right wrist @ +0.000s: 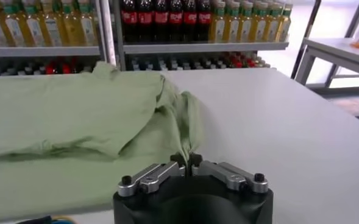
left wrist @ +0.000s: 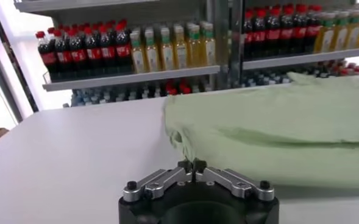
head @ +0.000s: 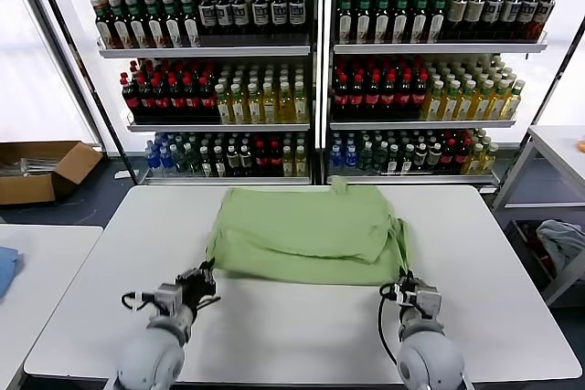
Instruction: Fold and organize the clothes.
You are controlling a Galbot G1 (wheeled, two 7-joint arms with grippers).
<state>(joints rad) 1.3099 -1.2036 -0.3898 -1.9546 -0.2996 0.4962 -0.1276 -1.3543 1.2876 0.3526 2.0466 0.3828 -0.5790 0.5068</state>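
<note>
One light green shirt (head: 306, 230) lies in the middle of the white table (head: 302, 331), folded over on itself, back side up; no logo or buttons show. My left gripper (head: 205, 273) is at the shirt's near left corner and is shut on the fabric there. In the left wrist view the gripper (left wrist: 191, 165) pinches a bunched corner of the shirt (left wrist: 277, 128). My right gripper (head: 405, 279) is at the near right corner. In the right wrist view it (right wrist: 186, 161) is shut on a gathered edge of the shirt (right wrist: 63, 115). Both grippers sit low over the table.
Shelves of bottles (head: 311, 70) stand behind the table's far edge. A cardboard box (head: 41, 169) is on the floor at the left. A second table (head: 37, 271) with a blue item stands at the left, and a white side table (head: 558, 157) at the right.
</note>
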